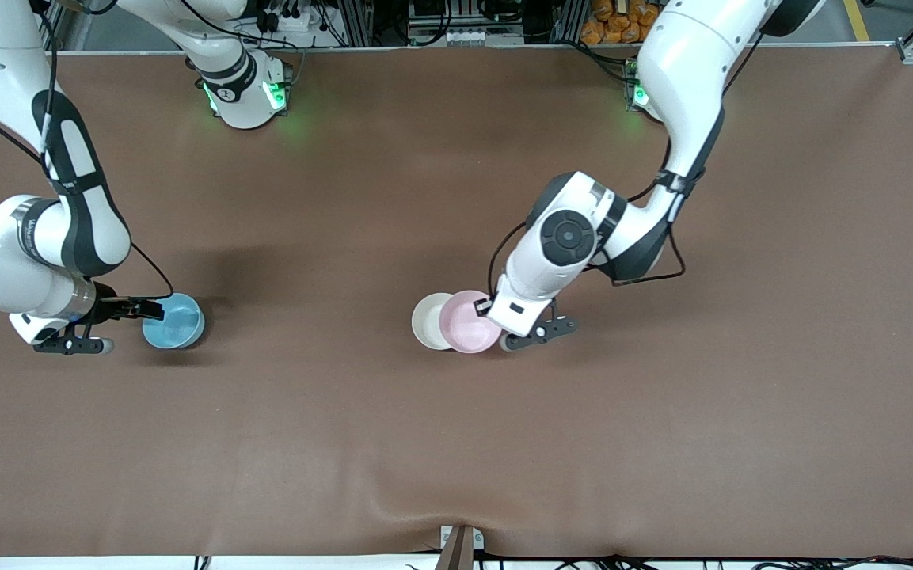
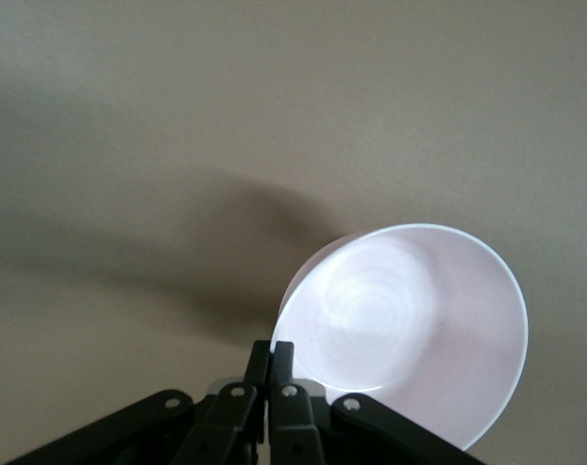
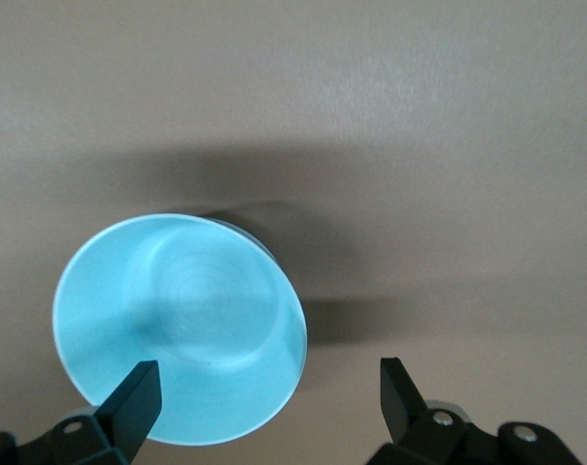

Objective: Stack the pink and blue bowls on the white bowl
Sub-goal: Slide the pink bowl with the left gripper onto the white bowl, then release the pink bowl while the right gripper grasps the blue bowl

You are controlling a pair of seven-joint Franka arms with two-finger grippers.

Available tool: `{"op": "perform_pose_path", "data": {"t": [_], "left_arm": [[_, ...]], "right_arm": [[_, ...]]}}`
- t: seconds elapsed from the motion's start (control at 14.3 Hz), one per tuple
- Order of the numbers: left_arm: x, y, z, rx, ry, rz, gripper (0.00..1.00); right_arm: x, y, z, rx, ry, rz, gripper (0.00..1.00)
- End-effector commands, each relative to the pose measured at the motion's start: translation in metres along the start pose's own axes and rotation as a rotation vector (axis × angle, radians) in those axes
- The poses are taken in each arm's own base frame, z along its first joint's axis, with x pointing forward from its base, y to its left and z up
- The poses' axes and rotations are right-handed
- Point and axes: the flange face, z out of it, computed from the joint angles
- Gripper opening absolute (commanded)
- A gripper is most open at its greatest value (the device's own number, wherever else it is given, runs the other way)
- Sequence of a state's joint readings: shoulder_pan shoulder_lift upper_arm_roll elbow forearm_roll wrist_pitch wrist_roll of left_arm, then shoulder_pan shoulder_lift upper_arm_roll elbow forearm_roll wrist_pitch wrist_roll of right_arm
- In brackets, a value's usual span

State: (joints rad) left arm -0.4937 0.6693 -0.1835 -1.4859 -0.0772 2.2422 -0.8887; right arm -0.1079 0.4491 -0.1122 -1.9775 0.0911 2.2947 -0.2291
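From the front camera, my left gripper [image 1: 498, 310] pinches the rim of the pink bowl [image 1: 468, 321], which overlaps the white bowl [image 1: 430, 321] near the middle of the table but sits off-centre, shifted toward the left arm's end. The pink bowl is still raised, not resting on the white rim. My right gripper [image 1: 130, 326] stands spread wide, just beside the blue bowl [image 1: 174, 321] at the right arm's end of the table, holding nothing.

Through my left wrist view, my fingers [image 2: 271, 360] are clamped tight on the pink bowl's [image 2: 410, 329] near rim; the white bowl does not show here. To nest it well, I judge I should centre it over the white bowl, level it, then let go low.

Through my right wrist view, one finger [image 3: 136, 394] overlaps the blue bowl's [image 3: 182, 325] rim and the other [image 3: 393, 392] stands well clear. I should straddle the wall squarely before closing.
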Motion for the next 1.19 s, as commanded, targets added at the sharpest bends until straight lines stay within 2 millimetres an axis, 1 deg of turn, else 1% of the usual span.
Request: {"op": "perform_pose_path", "data": {"t": [0.0,0.07,0.14,0.28,0.35,0.42,0.49,0.56,0.7,0.77,0.84,0.98,1.12], "left_arm": [[-0.004,0.012,-0.001,-0.015,0.008,-0.002,0.00],[-0.013,0.020,0.003,-0.025,0.011,0.008,0.00],[-0.019,0.026,0.005,-0.036,0.021,0.015,0.00],[-0.020,0.027,0.017,-0.046,0.024,0.013,0.00],[-0.027,0.032,0.025,-0.054,0.027,0.020,0.00],[-0.027,0.032,0.028,-0.054,0.030,0.020,0.00],[-0.025,0.031,0.029,-0.052,0.030,0.021,0.00],[-0.025,0.030,0.032,-0.049,0.029,0.020,0.00],[-0.024,0.030,0.034,-0.056,0.035,0.022,0.00],[-0.024,0.029,0.041,-0.051,0.030,0.019,0.00],[-0.024,0.030,0.043,-0.057,0.035,0.021,0.00],[-0.023,0.029,0.049,-0.062,0.038,0.020,0.00],[-0.025,0.031,0.056,-0.072,0.044,0.021,0.00]], "right_arm": [[0.001,0.007,0.019,0.034,0.001,0.024,1.00],[0.001,0.014,0.025,0.032,0.005,0.035,1.00],[0.002,0.016,0.031,0.030,0.008,0.036,1.00],[0.001,0.017,0.036,0.030,0.001,0.038,1.00],[0.001,0.017,0.036,0.031,0.001,0.041,0.76],[0.002,0.017,0.037,0.032,0.003,0.043,0.39],[0.002,0.017,0.036,0.033,0.004,0.048,0.11],[0.003,0.016,0.035,0.042,0.006,0.056,0.00],[0.003,0.014,0.036,0.075,0.012,0.083,0.00],[0.004,0.015,0.034,0.075,0.015,0.082,0.00],[0.006,0.014,0.031,0.073,0.024,0.073,0.00],[0.017,0.018,0.015,0.066,0.060,-0.010,0.00],[0.022,0.017,0.003,0.062,0.081,-0.033,0.00]]}}
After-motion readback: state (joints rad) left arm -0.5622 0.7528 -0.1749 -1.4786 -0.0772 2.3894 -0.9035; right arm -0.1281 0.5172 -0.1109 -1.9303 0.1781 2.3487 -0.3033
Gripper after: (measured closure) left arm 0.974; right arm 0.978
